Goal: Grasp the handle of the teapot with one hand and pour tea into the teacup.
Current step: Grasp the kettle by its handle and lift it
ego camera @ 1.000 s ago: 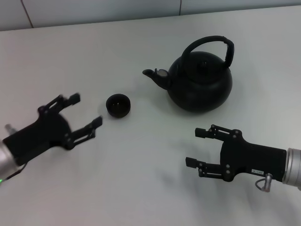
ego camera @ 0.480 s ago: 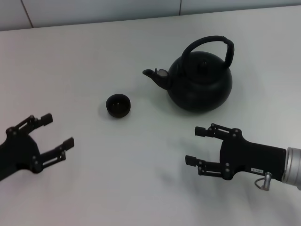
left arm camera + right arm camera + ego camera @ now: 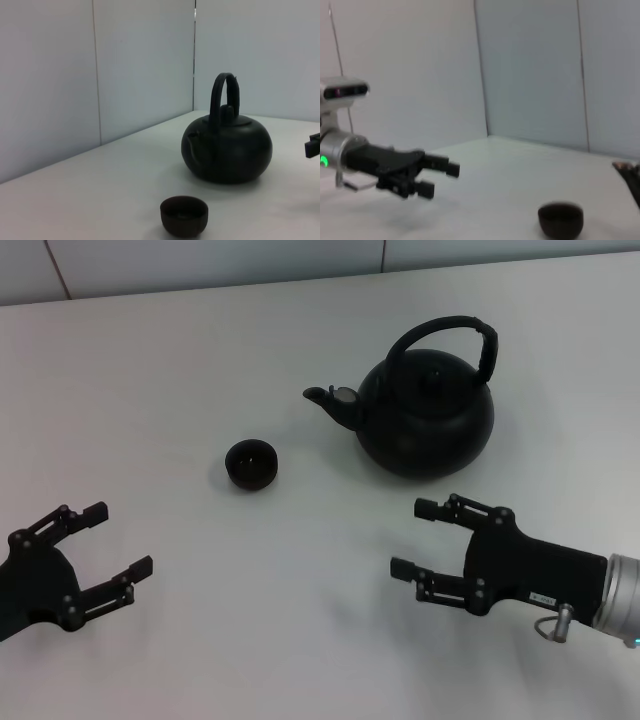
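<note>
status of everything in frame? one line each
Large glossy black teapot: upright on the table, lid on, untouched.
Black arched handle: standing up over the lid, not grasped.
Small dark bowl-shaped teacup: upright, left of the spout, contents cannot be told.
Right black two-fingered gripper: open, empty, nearer than the teapot.
Left black two-fingered gripper: open, empty, near the left edge.

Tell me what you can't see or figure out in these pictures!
- Tea inside the teapot: hidden in every view by its lid and black walls.
- Inside of the teacup: too dark in the head view to tell if it is empty.
- Left gripper: its arm is cut off by the head view's left edge.
- Teapot in the right wrist view: only a blurred sliver at the edge.
</note>
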Available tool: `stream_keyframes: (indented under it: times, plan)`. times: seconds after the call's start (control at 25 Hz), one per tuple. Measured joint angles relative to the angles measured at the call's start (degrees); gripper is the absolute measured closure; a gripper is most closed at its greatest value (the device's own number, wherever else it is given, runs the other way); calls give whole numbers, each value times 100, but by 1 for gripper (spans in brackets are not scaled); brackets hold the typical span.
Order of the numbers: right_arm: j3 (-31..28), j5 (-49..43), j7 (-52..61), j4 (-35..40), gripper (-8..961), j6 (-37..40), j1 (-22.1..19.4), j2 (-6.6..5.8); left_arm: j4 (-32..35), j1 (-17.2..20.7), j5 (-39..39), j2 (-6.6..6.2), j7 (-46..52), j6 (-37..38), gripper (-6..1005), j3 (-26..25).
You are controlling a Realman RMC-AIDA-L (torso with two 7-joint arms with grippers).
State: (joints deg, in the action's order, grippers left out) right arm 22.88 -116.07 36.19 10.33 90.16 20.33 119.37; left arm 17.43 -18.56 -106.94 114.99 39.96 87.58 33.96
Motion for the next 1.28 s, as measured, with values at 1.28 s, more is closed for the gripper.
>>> stream_keyframes:
  times: [1.28]
  plan:
    - [-5144,7,-3888,-3195,210,-1872,-490,28,7,-187,32,95,122,-129,157,-185]
